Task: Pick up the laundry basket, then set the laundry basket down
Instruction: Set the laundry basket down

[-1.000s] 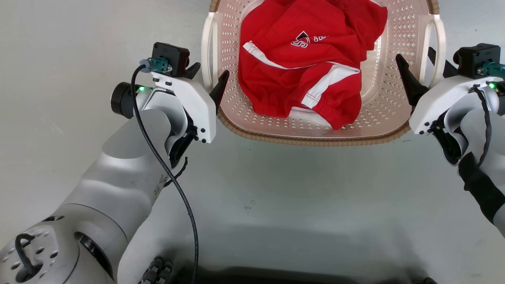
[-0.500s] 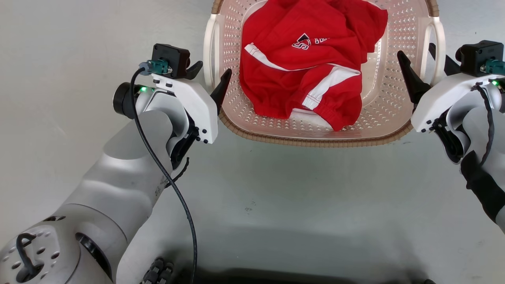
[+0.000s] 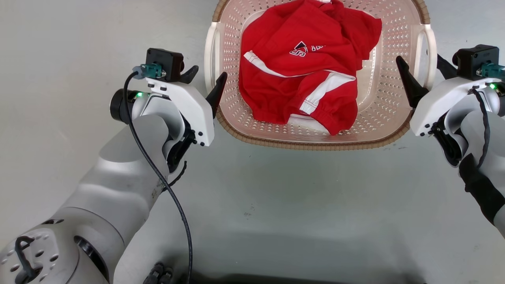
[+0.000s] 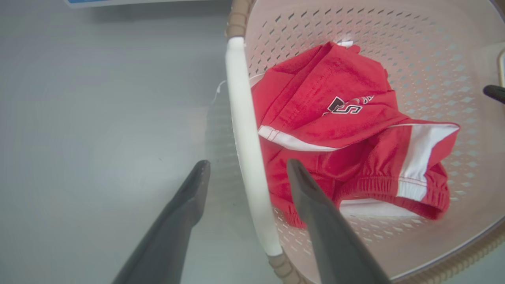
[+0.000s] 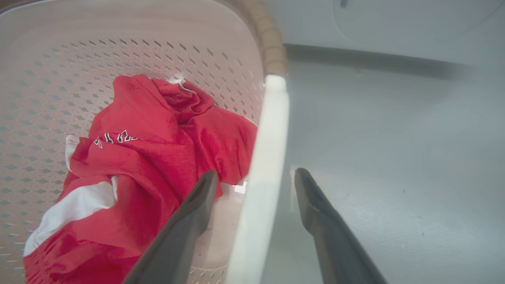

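The laundry basket [image 3: 315,144] sits on the grey floor [image 3: 276,189], red clothing [image 3: 300,75] inside. We hold our left pincer [image 3: 210,73] and right pincer [image 3: 418,59] spread, each straddling a white side handle [image 4: 246,130], so closing should give a level two-handed lift.

right claw [image 5: 255,174] straddling white handle [image 5: 272,118], red garment [image 5: 158,157] in laundry basket [image 5: 79,59]
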